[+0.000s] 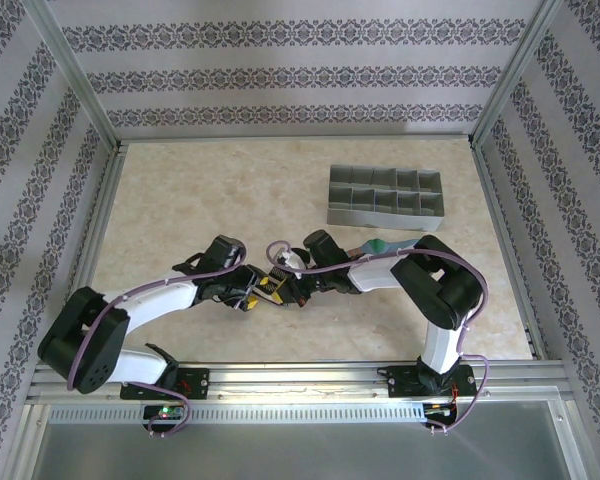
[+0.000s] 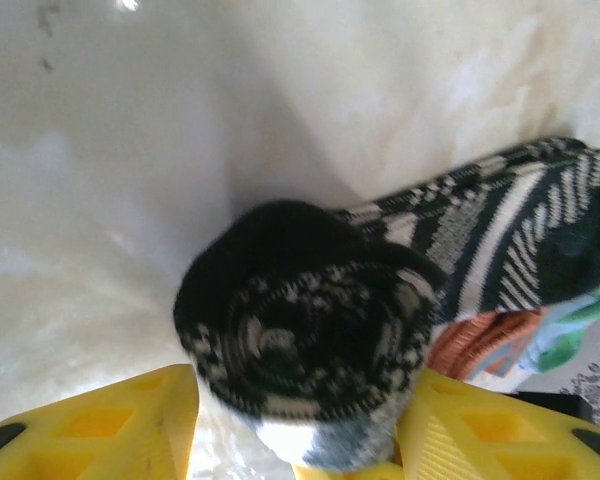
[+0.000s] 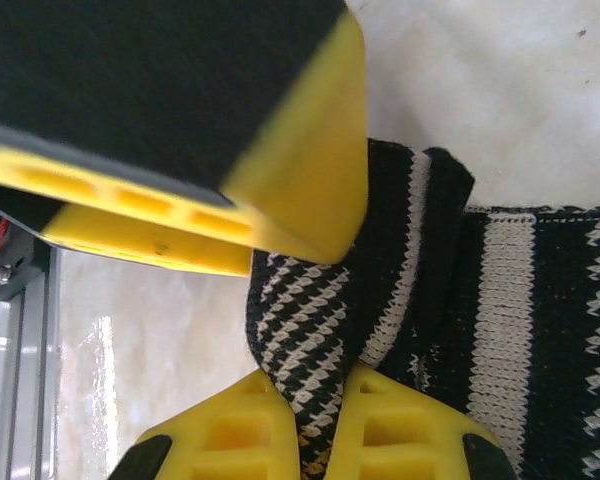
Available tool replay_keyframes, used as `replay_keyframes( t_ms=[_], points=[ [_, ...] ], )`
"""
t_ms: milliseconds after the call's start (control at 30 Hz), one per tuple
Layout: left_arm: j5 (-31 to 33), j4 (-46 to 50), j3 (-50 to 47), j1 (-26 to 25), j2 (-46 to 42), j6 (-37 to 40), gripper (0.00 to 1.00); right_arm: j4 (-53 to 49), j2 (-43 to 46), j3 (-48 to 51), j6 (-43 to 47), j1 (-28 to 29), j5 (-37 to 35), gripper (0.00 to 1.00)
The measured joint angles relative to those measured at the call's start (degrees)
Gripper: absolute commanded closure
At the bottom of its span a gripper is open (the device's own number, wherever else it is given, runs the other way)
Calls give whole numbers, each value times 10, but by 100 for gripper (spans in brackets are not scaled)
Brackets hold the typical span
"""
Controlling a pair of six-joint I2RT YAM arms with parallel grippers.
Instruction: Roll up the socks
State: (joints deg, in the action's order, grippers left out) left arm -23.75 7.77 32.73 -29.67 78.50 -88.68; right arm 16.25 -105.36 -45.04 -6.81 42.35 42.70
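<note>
Black sock roll [image 2: 310,330] between left fingers [image 2: 110,425]

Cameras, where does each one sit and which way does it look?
Top external: above and behind the arms, looking down at the table; left arm and right arm show, bases nearest.
Left wrist: on the left arm, looking along its yellow jaws at the rolled end of the black striped sock between them.
Right wrist: on the right arm, looking past its jaws, pinched shut on that sock's unrolled part.
Shared: both wrist views show the same sock.
</note>
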Motion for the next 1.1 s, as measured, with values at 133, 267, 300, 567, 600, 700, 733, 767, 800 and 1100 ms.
replay_keyframes(
  t_ms=[133, 267, 300, 567, 600, 700, 733, 767, 800, 1100],
  points=[
    [0, -12, 12, 0, 36, 16, 77, -10, -12, -11, -10, -14, 30, 100],
    [3, 9, 33, 0, 48, 35, 100, -37, -13, -22, -1, -17, 34, 97],
    [3, 19, 37, 0, 48, 37, 100, -47, -8, -23, 7, -16, 28, 89],
    [18, 122, 38, -30, 8, 25, 100, -78, 170, 80, 104, 102, -230, 47],
    [20, 134, 38, -30, 4, 22, 100, -83, 195, 89, 119, 130, -280, 46],
    [26, 155, 45, -33, 4, 12, 100, -80, 225, 90, 160, 211, -412, 43],
    [28, 163, 49, -34, 5, 10, 100, -76, 226, 90, 172, 237, -452, 43],
    [29, 168, 52, -35, 6, 10, 100, -75, 224, 90, 184, 260, -486, 41],
    [31, 172, 55, -36, 9, 10, 100, -74, 219, 87, 196, 282, -521, 41],
    [30, 179, 62, -37, 16, 8, 100, -55, 90, 19, 300, 343, -694, 50]
  ],
)
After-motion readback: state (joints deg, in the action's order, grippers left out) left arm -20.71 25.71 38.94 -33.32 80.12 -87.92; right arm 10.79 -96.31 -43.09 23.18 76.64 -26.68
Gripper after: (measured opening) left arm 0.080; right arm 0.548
